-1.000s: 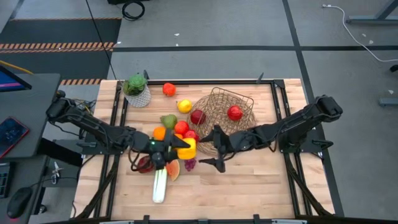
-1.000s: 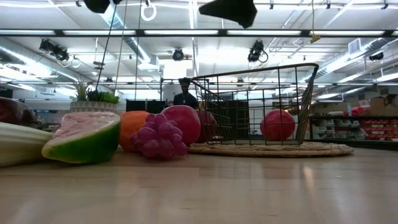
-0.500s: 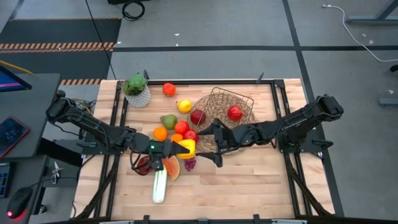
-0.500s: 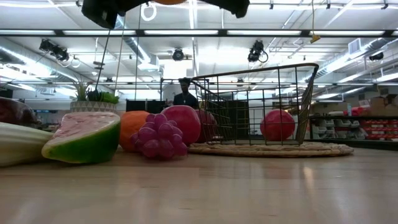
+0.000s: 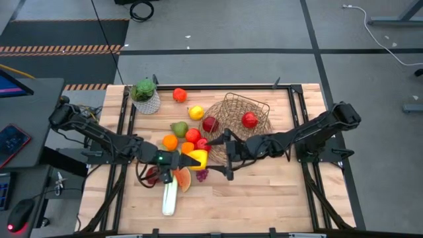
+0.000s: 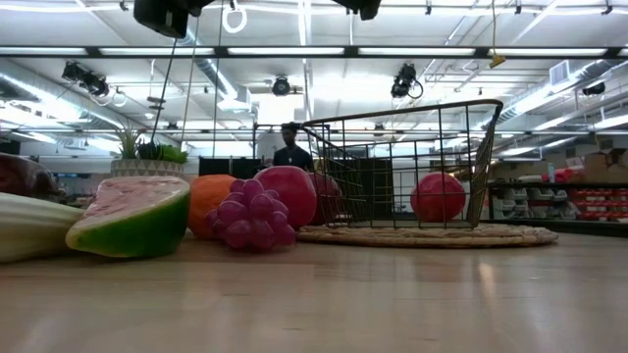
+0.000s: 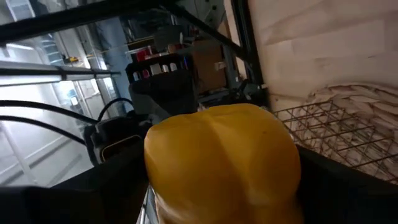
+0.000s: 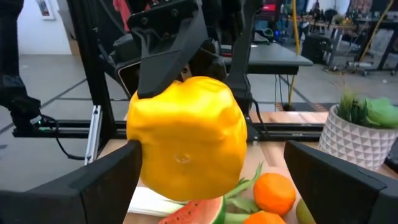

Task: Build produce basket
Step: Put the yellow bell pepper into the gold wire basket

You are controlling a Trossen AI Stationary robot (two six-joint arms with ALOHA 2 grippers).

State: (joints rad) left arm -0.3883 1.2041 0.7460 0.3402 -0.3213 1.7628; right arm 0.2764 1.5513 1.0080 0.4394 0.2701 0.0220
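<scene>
Handoff of a yellow pepper above the table's middle.

I held the yellow pepper [image 5: 197, 158] clamped in my left gripper [image 5: 187, 159], just front-left of the basket [image 5: 236, 116]; my right gripper [image 5: 219, 157], fully spread and empty, flanked it. Releasing early risked dropping it.

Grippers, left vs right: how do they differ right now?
The left gripper is shut on the yellow pepper, held above the table; the right gripper holds nothing. The left reaches in from the watermelon slice side, the right from the basket side. The right's jaws stand open with the pepper just ahead of its fingertips. Both meet at the pepper, facing each other.
</scene>
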